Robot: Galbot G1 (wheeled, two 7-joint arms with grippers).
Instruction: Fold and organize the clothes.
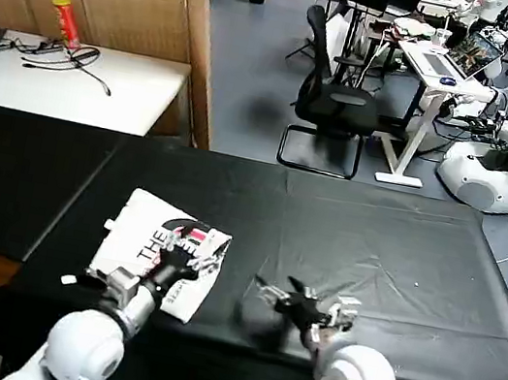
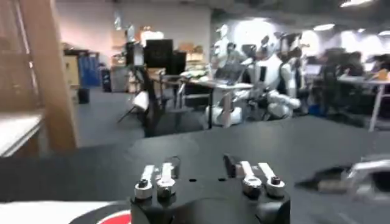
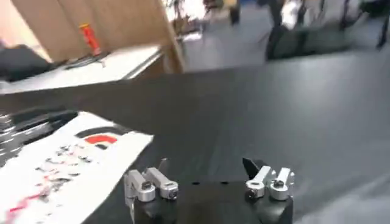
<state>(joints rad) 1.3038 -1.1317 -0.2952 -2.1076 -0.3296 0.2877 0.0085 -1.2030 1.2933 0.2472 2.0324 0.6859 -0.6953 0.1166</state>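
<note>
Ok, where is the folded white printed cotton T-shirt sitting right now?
In the head view the white printed T-shirt lies folded on the black table covering, near its front edge on the robot's left, under the left gripper.

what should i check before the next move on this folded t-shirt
1. T-shirt folded into a compact packet, print side up: ok.
2. T-shirt fully on the black table covering, not hanging over the near edge: ok, though it lies close to that edge.
3. Left gripper free of the cloth: ok; it sits over the shirt's printed area, fingers spread, well above the cloth.
4. Right gripper clear of the shirt: ok; it is open over bare covering to the shirt's right.
5. Space between the two grippers: ok, they are apart.
6. Folds neat, edges aligned: not ok; the near right corner looks uneven.
</note>
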